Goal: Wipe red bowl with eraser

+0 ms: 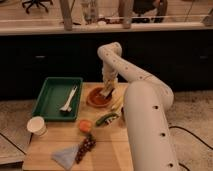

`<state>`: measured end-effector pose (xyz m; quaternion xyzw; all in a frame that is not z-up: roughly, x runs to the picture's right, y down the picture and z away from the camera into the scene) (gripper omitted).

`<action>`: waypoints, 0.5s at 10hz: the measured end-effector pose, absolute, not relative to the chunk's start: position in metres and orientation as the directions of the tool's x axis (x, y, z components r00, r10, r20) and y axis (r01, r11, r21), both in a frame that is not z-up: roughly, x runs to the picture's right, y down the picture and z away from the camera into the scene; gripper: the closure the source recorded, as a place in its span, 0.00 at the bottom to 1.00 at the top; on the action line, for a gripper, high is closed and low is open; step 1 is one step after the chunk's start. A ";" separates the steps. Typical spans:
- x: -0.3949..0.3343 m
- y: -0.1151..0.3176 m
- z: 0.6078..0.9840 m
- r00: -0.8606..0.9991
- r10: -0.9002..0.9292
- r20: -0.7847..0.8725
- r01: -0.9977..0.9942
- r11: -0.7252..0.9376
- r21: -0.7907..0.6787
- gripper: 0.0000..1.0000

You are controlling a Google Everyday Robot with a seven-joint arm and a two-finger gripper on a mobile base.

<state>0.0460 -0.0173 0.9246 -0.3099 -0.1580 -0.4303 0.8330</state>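
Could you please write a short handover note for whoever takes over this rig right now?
Gripper: lowered over the right side of the red bowl, at its rim or just inside; contact unclear.
Red bowl: near the table's back edge, right of the green tray.
Eraser: cannot be made out apart from the gripper.
Done: the gripper is at the bowl.
Left: confirm the eraser is held, then wipe the bowl's inside.

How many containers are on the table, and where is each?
3: the green tray at back left, the paper cup in front of it, the red bowl beside the tray, under the gripper. The arm may hide more.
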 end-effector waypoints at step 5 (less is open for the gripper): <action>0.045 -0.017 0.925 0.579 -0.619 0.530 0.815 0.437 -0.381 1.00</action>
